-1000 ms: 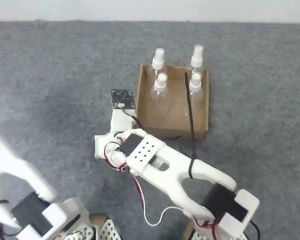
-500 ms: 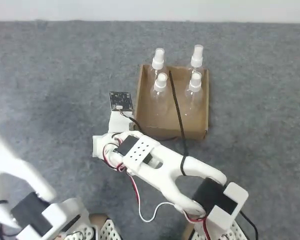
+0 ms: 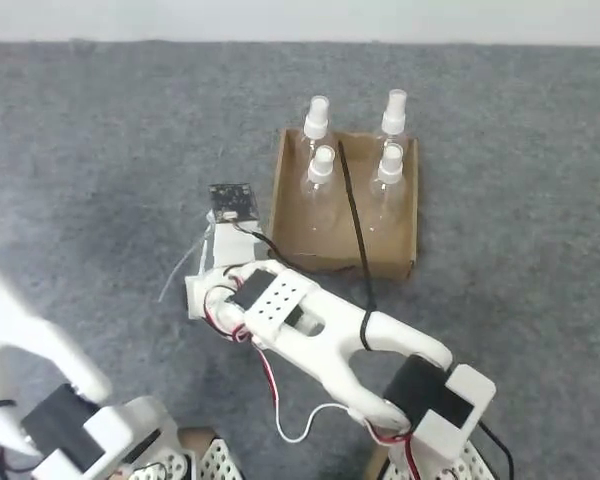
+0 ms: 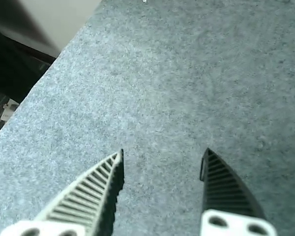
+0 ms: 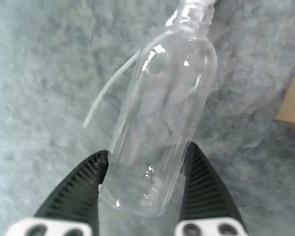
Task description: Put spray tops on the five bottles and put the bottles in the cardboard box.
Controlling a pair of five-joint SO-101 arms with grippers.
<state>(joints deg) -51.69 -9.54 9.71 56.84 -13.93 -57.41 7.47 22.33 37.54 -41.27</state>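
Four bottles (image 3: 321, 168) with spray tops stand in the cardboard box (image 3: 340, 262), just beside the right gripper (image 5: 147, 152), whose jaws are clamped on the fifth bottle (image 5: 172, 83), its neck pointing away. The left gripper (image 4: 163, 151) hangs spread apart over carpet (image 4: 187, 73)

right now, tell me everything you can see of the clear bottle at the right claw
The clear bottle looks like transparent plastic, empty, with a round body, rounded shoulders and a narrow neck cut by the picture's edge, so a spray top cannot be judged. The right claw grips its lower body near the base, one black ribbed finger on each side. A thin pale tube runs beside it, outside its wall. Grey carpet lies behind it, with a corner of the cardboard box nearby.
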